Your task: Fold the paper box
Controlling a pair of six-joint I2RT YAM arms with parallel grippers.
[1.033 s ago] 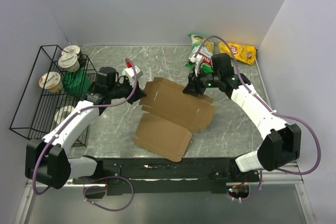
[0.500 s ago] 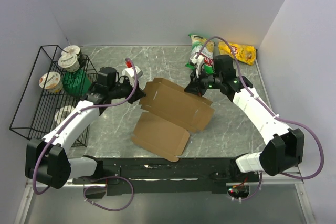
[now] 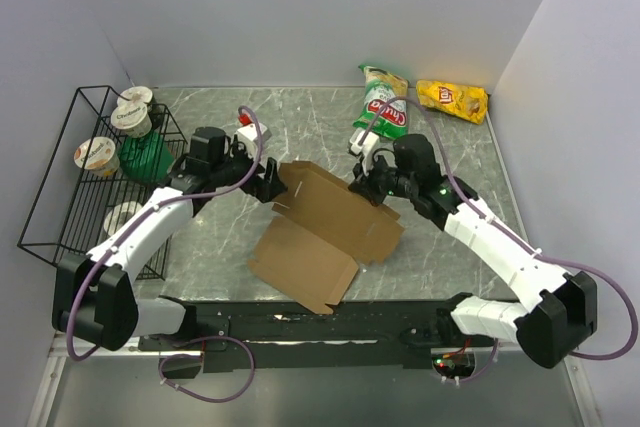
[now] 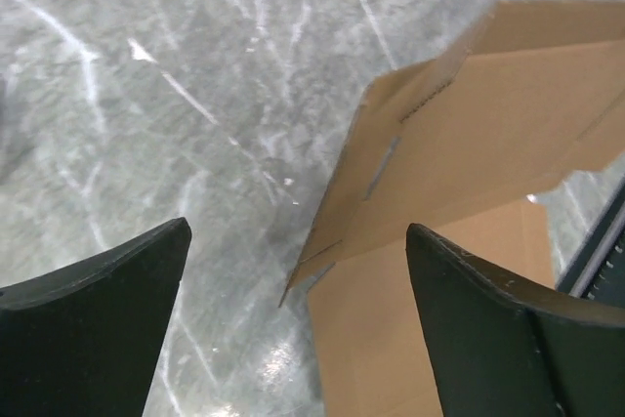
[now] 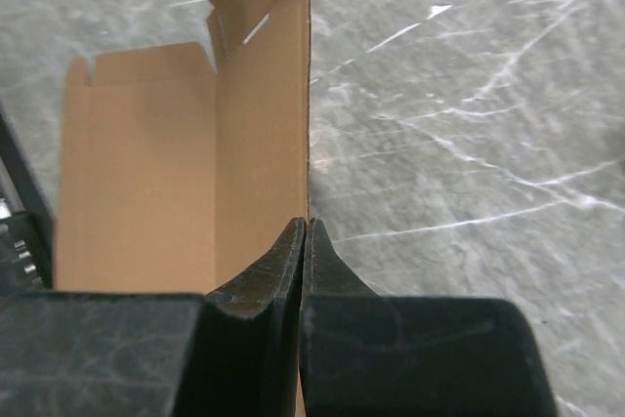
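The paper box [image 3: 322, 235] sits mid-worktop between the two arms, opened out, plain brown side up. Its long axis runs diagonally, from the far-right side by the right arm down to the near-left, where the lowest corner reaches the dark rail at the arm bases. A crease crosses it the other way, far-left to near-right. The near panel lies flat on the worktop [image 3: 300, 127]; the far panel is tilted up off the marble, with shadow under its edge in the left wrist view.

The right fingers [image 5: 273, 280] are pressed tight together on the far panel's edge, the cardboard [image 5: 254, 144] thin between them. From above, those fingers [image 3: 366, 184] cover the pinched spot completely, and in their own camera they block the nearest stretch of board.

The left fingers [image 4: 98, 310] are spread wide and holding nothing, just beside the box's far-left tabbed corner [image 4: 322, 261]. Whether either one touches the board, I can't tell. That view cuts the box off at the right and bottom.

Close together at the far edge lie a green snack bag [image 3: 382, 102] and a yellow snack bag [image 3: 453, 99]. A wire rack [image 3: 60, 187] holding cups stands far left. A small red-and-white item [image 3: 243, 127] behind the left arm is too hidden to identify.
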